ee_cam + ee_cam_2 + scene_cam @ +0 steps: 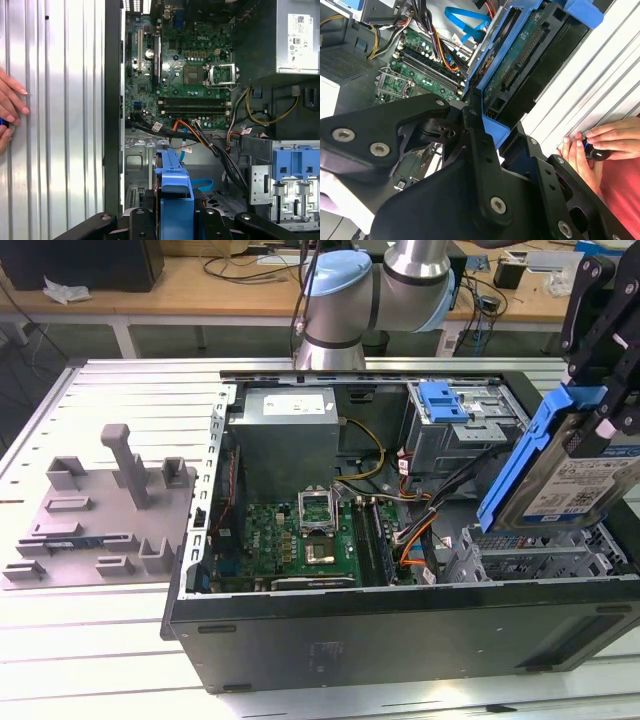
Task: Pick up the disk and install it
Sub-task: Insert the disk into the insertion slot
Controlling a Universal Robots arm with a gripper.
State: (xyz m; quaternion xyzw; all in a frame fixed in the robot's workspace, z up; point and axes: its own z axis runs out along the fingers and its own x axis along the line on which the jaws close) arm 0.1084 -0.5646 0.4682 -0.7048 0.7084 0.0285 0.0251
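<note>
**A:** Where is the disk (568,478)?

**B:** Clenched between the fingers (479,137), which grasp it by its blue frame. It hangs tilted in the air, one end lower than the other, and touches nothing else.

**A:** So the pick-up is done?

**B:** I judge so. The installing is what is left, because the disk is not seated in anything yet.

**A:** What lies under the fingers?

**B:** The open computer case (400,640). Just below the fingers and the disk's low end is the metal drive cage (540,560), and it looks empty. Whether the disk is lined up with it I cannot tell.

**A:** And further out?

**B:** Deeper in the case, away from the fingers, a bundle of cables (425,525) runs to the motherboard (310,530). Beyond the fingers, toward the arm's base, a bare blue bracket (445,400) sits on another bay.

**A:** Anything outside the case?

**B:** A person's hand (600,145) rests on the table (100,400), just past the case wall and near the fingers. The grey fixture (100,510) stands well apart from them, beyond the case's other end, with no disk on it.
</note>
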